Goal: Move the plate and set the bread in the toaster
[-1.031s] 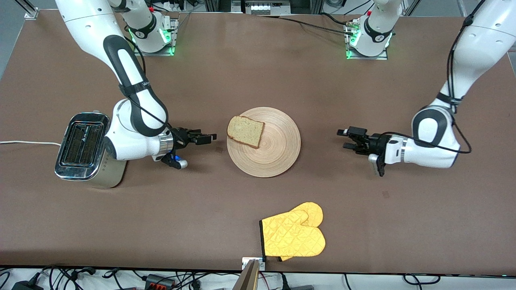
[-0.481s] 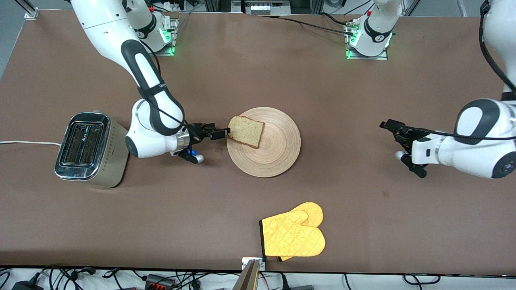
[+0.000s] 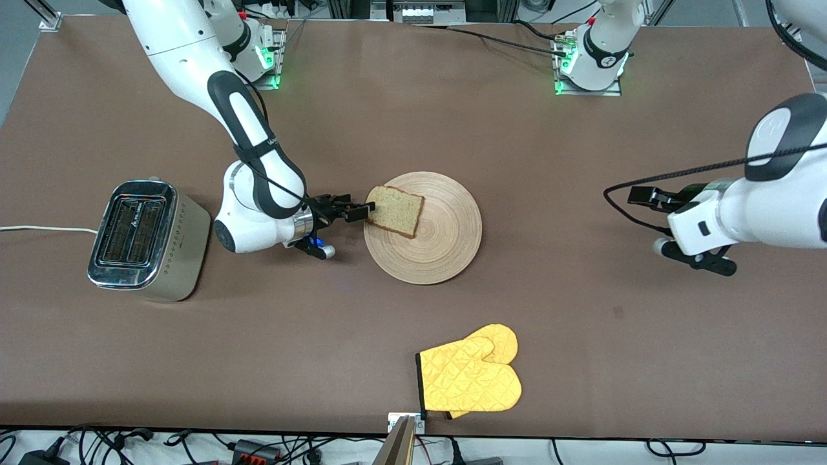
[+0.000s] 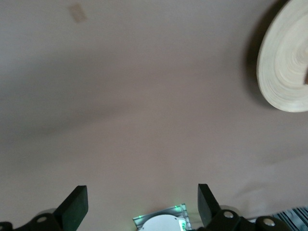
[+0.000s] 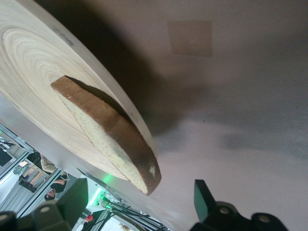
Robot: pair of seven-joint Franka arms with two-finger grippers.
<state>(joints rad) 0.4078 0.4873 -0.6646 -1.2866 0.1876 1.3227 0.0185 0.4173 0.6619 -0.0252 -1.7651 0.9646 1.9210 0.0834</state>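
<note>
The wooden plate (image 3: 439, 245) lies mid-table with the bread (image 3: 395, 210) on its rim toward the right arm's end, one corner overhanging. My right gripper (image 3: 359, 210) is open at that corner. In the right wrist view the bread (image 5: 110, 134) leans on the plate (image 5: 29, 57) and its crust corner sits between my open right gripper's (image 5: 139, 190) fingers, unclamped. The toaster (image 3: 132, 232) stands at the right arm's end of the table, slots up. My left gripper (image 3: 649, 196) is open and empty over bare table at the left arm's end; its wrist view (image 4: 140, 192) shows the plate (image 4: 284, 72) far off.
A yellow oven mitt (image 3: 471, 378) lies near the table's front edge, nearer the camera than the plate. The toaster's white cord (image 3: 39, 228) runs off the table's edge. The arm bases stand along the table's back edge.
My right gripper has moved from just short of the plate up to the bread's corner. My left arm has pulled away from the plate toward its own end of the table and turned its wrist.
</note>
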